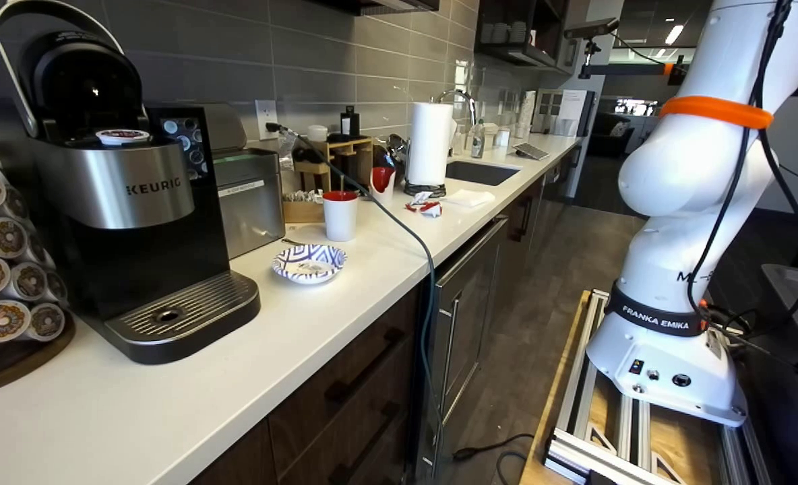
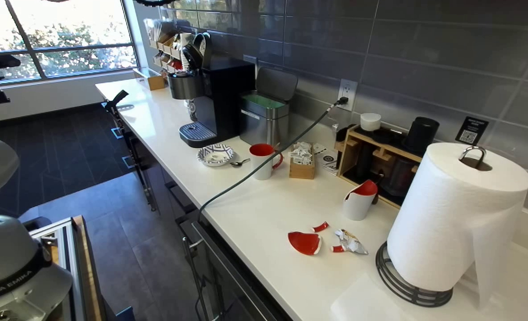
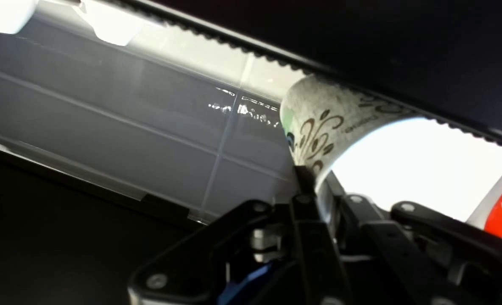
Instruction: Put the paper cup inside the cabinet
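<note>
Jaws pinch the paper cup (image 3: 319, 123) by its wall, the arm (image 1: 675, 168) stretched high above its base (image 1: 665, 357).

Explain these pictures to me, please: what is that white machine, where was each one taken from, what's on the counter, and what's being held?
The white machine is a robot arm, standing beside a kitchen counter. Two pictures are taken from different spots outside it; the close-up is taken from its own wrist. Only that close-up shows the gripper, which works like a two-fingered hand. It is pinching a paper cup with a swirly print. Among the things on the counter are a coffee machine, a patterned bowl, a mug with a red inside, a paper towel roll, and red pieces that look like broken crockery.
</note>
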`<act>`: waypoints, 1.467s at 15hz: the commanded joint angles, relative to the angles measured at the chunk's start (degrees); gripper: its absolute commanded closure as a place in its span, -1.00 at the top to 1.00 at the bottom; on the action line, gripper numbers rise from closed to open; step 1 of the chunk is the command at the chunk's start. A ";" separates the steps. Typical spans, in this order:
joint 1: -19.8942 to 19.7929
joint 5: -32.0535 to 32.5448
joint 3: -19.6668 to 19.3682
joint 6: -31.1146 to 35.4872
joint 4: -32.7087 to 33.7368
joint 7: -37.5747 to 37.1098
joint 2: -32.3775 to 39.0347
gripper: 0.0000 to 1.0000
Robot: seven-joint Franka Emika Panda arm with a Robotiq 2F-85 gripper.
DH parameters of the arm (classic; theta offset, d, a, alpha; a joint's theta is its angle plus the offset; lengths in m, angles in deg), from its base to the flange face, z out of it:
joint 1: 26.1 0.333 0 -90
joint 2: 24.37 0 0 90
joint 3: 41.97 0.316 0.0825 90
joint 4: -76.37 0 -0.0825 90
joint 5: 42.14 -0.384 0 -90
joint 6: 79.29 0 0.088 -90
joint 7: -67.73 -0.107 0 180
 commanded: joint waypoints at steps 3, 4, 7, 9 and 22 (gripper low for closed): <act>-3.42 2.27 2.64 -2.53 -1.95 -3.31 -2.02 0.18; -3.84 2.26 2.94 -2.73 -2.01 -3.61 -2.17 0.31; -4.81 1.41 3.43 -3.63 -2.36 -4.65 -3.59 0.80; -4.96 0.60 3.25 -4.43 -2.84 -5.00 -5.05 1.00; 12.47 -25.26 -19.83 -31.56 -8.56 21.54 -20.40 1.00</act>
